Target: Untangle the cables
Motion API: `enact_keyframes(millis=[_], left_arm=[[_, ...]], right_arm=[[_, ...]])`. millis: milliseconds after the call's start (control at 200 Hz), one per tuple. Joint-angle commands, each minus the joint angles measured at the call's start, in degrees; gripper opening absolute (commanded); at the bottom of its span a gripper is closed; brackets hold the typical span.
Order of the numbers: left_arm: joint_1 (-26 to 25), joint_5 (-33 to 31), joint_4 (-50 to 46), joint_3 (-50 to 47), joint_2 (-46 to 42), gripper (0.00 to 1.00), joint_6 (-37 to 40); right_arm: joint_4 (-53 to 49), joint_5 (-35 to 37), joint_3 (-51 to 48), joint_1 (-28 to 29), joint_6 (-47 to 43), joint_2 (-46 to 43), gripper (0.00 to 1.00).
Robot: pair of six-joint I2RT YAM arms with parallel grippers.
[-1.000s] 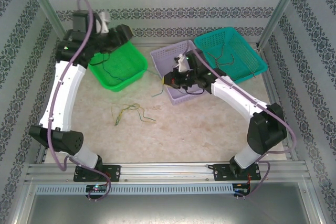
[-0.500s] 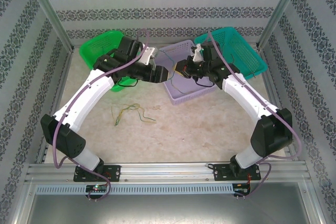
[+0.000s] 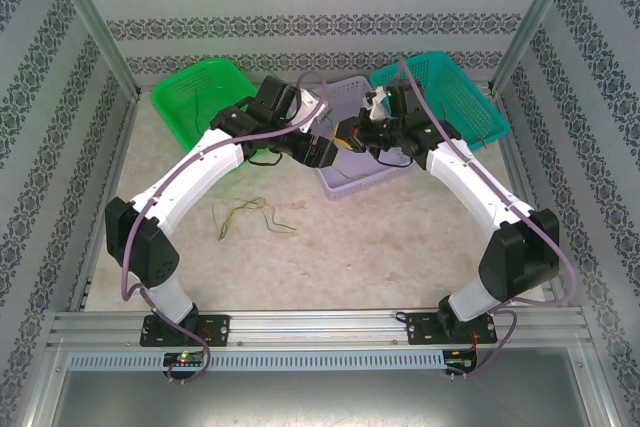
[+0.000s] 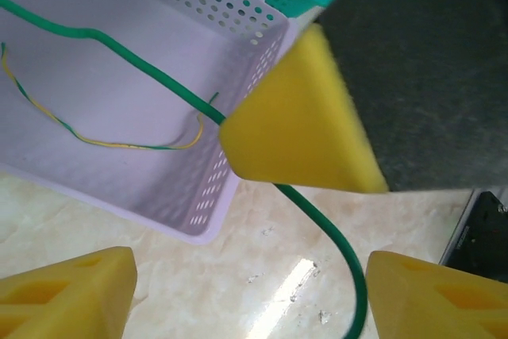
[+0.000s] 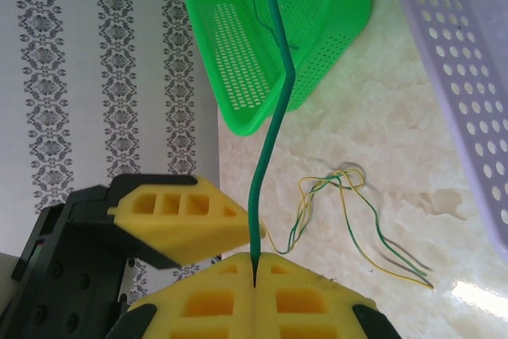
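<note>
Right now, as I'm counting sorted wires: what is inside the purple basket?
A thin yellow-green wire lies on the floor of the purple basket, and a green cable runs across it. The right gripper hides one corner of the basket.

Glossy perforated plastic lavender basket (image 4: pixel 262 61), polished stone-look table (image 4: pixel 198 291), smooth green cable (image 5: pixel 254 228)

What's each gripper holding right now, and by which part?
The right gripper pinches the green cable partway along it. The left gripper is open, holding nothing.
</note>
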Motion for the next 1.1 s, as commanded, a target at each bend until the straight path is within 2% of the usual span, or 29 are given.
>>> enact_keyframes(millis=[0, 35, 150, 340, 445, 545, 620, 844, 1094], left_arm=[[-0.67, 0.37, 1.59, 2.76, 0.37, 0.61, -0.37], [-0.66, 0.62, 1.78, 2.56, 0.31, 0.55, -1.63], [-0.74, 1.53, 3.64, 0.89, -0.36, 0.24, -6.81], [-1.69, -1.33, 6.91, -3.93, -2.94, 0.00, -18.49], [-2.81, -2.94, 8.65, -6.42, -4.00, 0.00, -25.86], [-3.54, -1.14, 14.42, -10.40, -5.90, 0.00, -32.65], [-3.89, 2.51, 17.57, -11.95, -6.42, 0.00, -35.30], [-5.03, 17.18, 15.78, -9.30, -3.29, 0.00, -35.70], [-6.74, 22.76, 10.98, -6.08, 1.46, 0.00, -35.04]], right_arm=[[0.33, -0.07, 1.22, -0.33, 0.87, -2.16, 0.00], [0.85, 0.23, 1.13, -0.28, 1.14, -2.17, 0.00], [2.26, 1.93, 0.66, -0.27, 1.46, -2.80, 0.00], [6.59, 6.44, -2.74, -0.27, 2.48, -5.11, 0.00], [9.88, 9.24, -5.20, 0.29, 3.13, -6.54, 0.00], [11.60, 11.54, -6.80, 0.96, 2.06, -7.39, 0.00], [11.84, 12.60, -7.52, 1.22, 0.72, -7.83, 0.00], [12.43, 10.96, -8.01, 1.14, -4.18, -8.10, 0.00], [13.65, 8.74, -8.56, 1.24, -10.62, -9.49, 0.00]])
